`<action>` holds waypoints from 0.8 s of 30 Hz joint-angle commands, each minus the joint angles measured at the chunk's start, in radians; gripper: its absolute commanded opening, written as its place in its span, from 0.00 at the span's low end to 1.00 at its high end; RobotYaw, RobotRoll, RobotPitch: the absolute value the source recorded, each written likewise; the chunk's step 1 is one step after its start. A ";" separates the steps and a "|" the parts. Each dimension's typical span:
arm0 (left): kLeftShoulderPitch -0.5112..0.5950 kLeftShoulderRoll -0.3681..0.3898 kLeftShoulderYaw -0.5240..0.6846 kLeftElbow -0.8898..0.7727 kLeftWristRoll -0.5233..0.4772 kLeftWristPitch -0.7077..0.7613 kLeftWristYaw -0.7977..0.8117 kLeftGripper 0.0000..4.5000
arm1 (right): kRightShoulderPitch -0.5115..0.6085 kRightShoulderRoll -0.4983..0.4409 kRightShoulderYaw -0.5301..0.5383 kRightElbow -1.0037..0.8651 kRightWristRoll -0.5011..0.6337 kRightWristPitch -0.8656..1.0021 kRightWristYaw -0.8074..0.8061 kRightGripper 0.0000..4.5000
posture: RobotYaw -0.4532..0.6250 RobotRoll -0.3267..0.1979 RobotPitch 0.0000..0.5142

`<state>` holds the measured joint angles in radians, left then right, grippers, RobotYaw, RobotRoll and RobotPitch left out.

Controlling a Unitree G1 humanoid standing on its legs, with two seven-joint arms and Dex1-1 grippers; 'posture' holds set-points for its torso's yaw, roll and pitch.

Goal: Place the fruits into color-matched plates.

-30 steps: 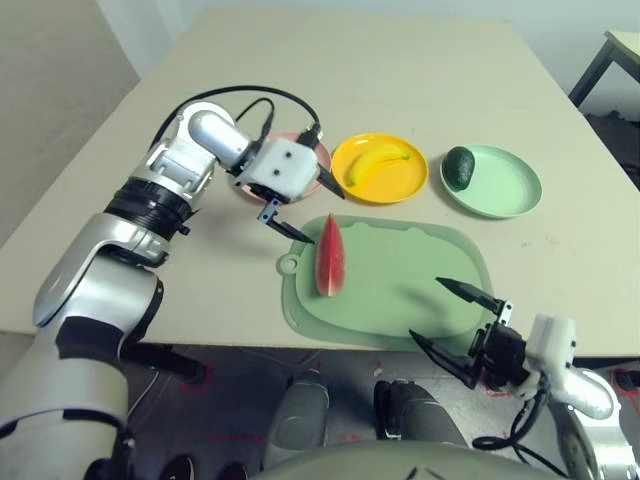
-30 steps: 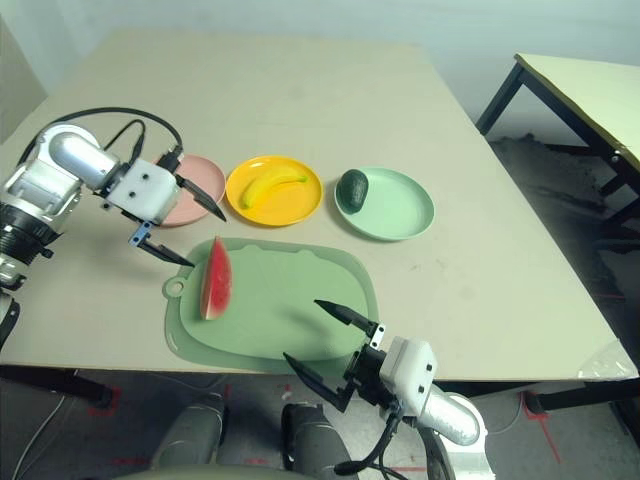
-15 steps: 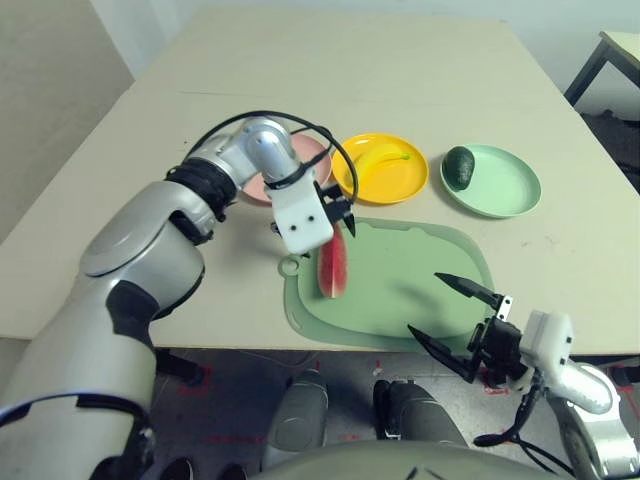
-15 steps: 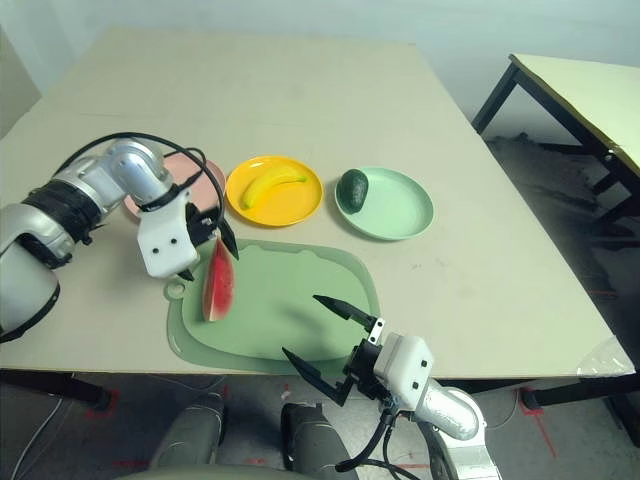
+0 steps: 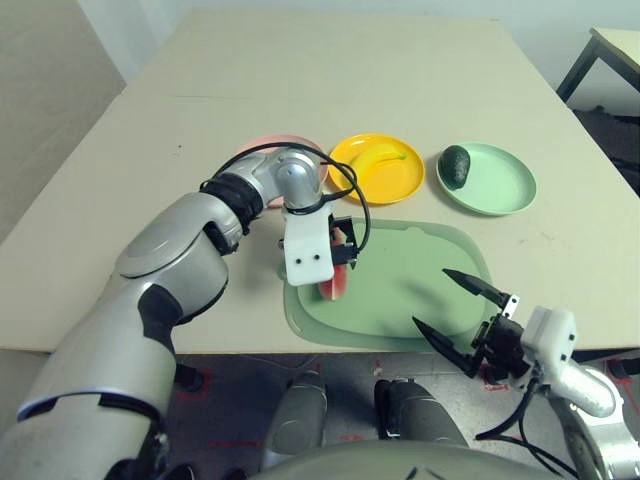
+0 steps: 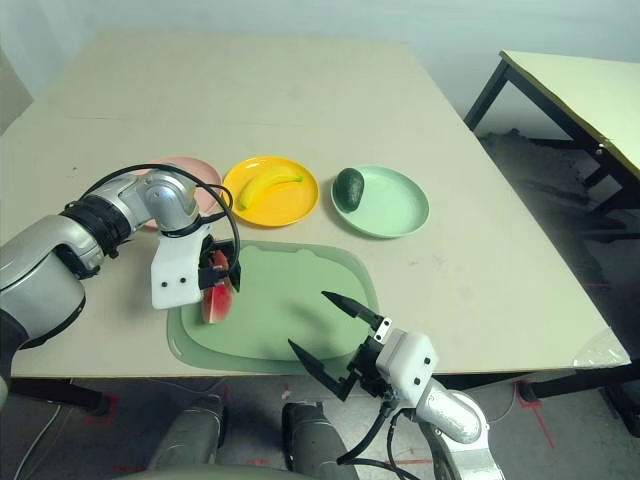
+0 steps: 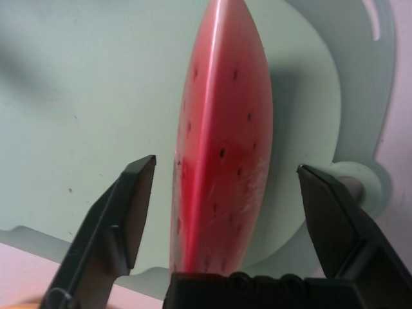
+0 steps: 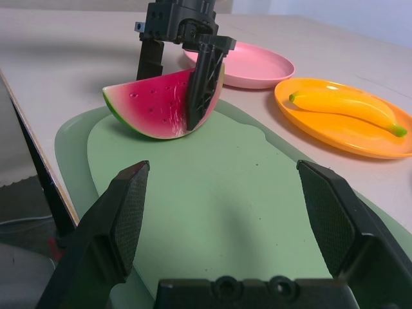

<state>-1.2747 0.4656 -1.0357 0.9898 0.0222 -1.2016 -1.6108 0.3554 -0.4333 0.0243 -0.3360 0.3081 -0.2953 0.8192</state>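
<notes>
Our left hand [image 7: 219, 187], which a second ago hung over the pink plate [image 8: 248, 63], has dropped with fingers spread astride the watermelon wedge [image 7: 225, 141] on the green cutting board [image 5: 400, 290] (not yet pinched), so we judge the grasp imminent.

Red wedge [image 7: 225, 129] standing on edge on the green board [image 7: 84, 96], black seeds dotted over its flesh. Black fingers [image 7: 122, 212] spread to either side of it, seemingly just clear of both faces. Board's handle tab [image 7: 360, 183] beyond, over pale table [image 7: 399, 96].
</notes>
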 commanded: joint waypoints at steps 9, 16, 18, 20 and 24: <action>0.026 0.013 0.013 0.017 0.018 0.067 -0.004 0.50 | 0.021 -0.026 0.023 -0.003 -0.003 -0.011 0.012 1.00 | 0.49 0.62 0.23; -0.042 0.053 0.120 0.111 0.021 0.131 -0.004 0.50 | 0.046 -0.046 0.033 -0.053 0.016 -0.009 0.016 1.00 | 0.50 0.62 0.24; -0.066 0.067 0.167 0.156 0.053 0.151 0.007 0.50 | 0.054 -0.049 0.039 -0.084 0.026 -0.001 0.013 1.00 | 0.50 0.62 0.24; -0.091 0.087 0.207 0.201 0.105 0.172 0.040 0.50 | 0.061 -0.052 0.049 -0.118 0.037 0.007 0.012 1.00 | 0.51 0.62 0.24; -0.162 0.142 0.250 0.272 0.256 0.266 0.239 0.50 | 0.075 -0.045 0.070 -0.208 0.087 0.070 -0.015 1.00 | 0.51 0.62 0.24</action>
<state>-1.4138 0.5955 -0.8057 1.2391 0.2187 -0.9629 -1.4373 0.4202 -0.4766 0.0831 -0.5117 0.3746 -0.2542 0.8164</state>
